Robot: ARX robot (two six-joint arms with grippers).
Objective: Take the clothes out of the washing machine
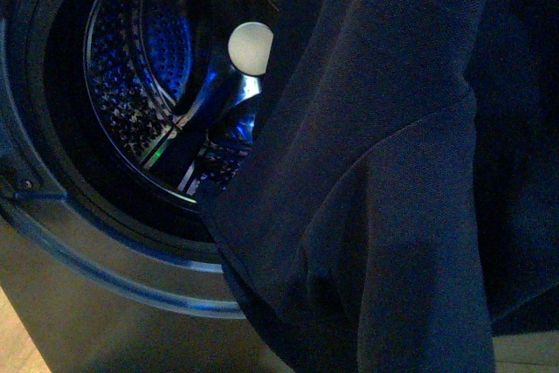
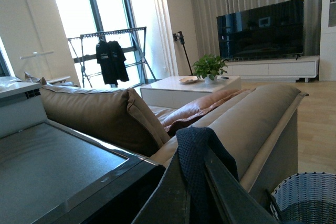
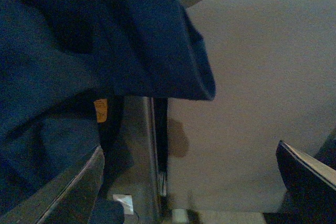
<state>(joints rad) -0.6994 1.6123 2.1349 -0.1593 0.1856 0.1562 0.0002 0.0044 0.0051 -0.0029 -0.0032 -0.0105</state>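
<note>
Left gripper [image 2: 202, 198]: fingers pinched together on a fold of the navy garment [image 1: 384, 181]; cloth bunches up out of the grip.
Right gripper [image 3: 189, 150]: fingers spread wide, navy cloth hanging in the left part of the gap, grey machine panel showing to the right.
Garment position: outside the drum [image 1: 131, 67], hanging in front of the right part of the porthole and covering most of the right half of the front view; a hemmed edge also drapes close to the right wrist camera.
Washing machine [image 1: 96, 303]: door opening uncovered on its left side, perforated drum lit blue, a white round object [image 1: 251, 47] visible inside.
Machine markings: orange sticker [image 3: 100, 109] and white tag [image 3: 122, 203] on the front, beside the draped cloth.
Background, left wrist view: sofa [image 2: 100, 114], wicker basket [image 2: 307, 198] on the floor beside it.
</note>
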